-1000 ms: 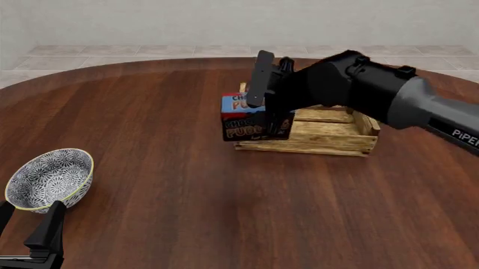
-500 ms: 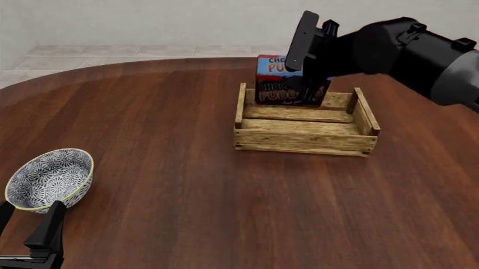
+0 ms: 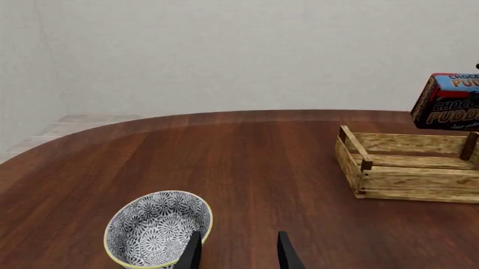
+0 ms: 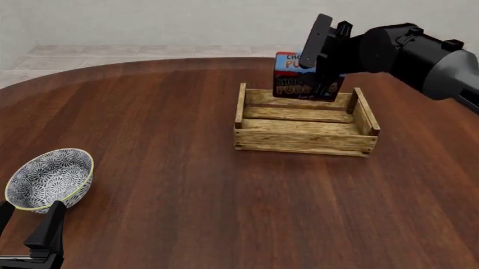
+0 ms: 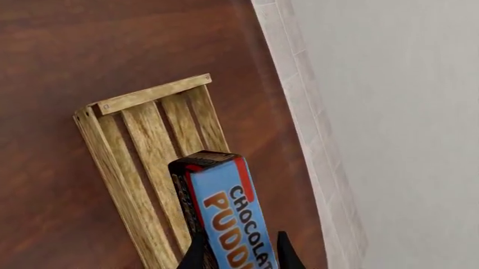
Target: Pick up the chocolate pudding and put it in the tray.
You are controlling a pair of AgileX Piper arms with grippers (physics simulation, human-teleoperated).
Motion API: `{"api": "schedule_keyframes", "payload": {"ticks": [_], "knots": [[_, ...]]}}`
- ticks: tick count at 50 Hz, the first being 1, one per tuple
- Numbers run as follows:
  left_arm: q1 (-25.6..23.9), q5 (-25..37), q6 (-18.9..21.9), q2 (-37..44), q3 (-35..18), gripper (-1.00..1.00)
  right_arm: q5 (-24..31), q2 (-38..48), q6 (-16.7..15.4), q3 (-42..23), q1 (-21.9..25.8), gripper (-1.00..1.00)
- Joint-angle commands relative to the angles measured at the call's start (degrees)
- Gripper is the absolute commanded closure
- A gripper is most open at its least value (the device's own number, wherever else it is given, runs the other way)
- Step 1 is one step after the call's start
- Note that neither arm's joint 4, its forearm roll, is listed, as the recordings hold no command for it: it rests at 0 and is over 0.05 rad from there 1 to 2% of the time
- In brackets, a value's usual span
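Observation:
The chocolate pudding [image 4: 298, 77], a small carton with a blue top band and dark brown lower part, hangs in the air above the far side of the tray [image 4: 303, 141]. My right gripper [image 4: 323, 66] is shut on it. It also shows in the right wrist view [image 5: 224, 218] over the tray's slats [image 5: 153, 140], and in the left wrist view [image 3: 451, 102] above the tray [image 3: 411, 179]. My left gripper [image 3: 238, 255] is open and empty low at the near left, beside the bowl.
A round white-and-grey patterned bowl [image 4: 49, 178] sits at the near left of the round wooden table [image 4: 165, 140]; it also shows in the left wrist view [image 3: 157, 228]. The right arm [image 4: 419, 56] reaches in from the right above the tray.
My right gripper has carried the pudding from the tray's near left corner up and to the far right, over the tray's far side. The left arm has not moved.

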Motion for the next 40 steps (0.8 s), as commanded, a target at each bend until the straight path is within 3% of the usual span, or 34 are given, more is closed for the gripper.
{"api": "schedule_keyframes", "payload": {"ticks": [1,40], "knots": [[0.01,0.0,0.0,0.0,0.0,-1.0,-1.33,2.43,1.16,-0.94,-1.2,1.0],[0.0,0.0,-0.01,0.0,0.0,-1.0,-4.59,7.97,3.34,-0.87,-0.3,1.0]]}}
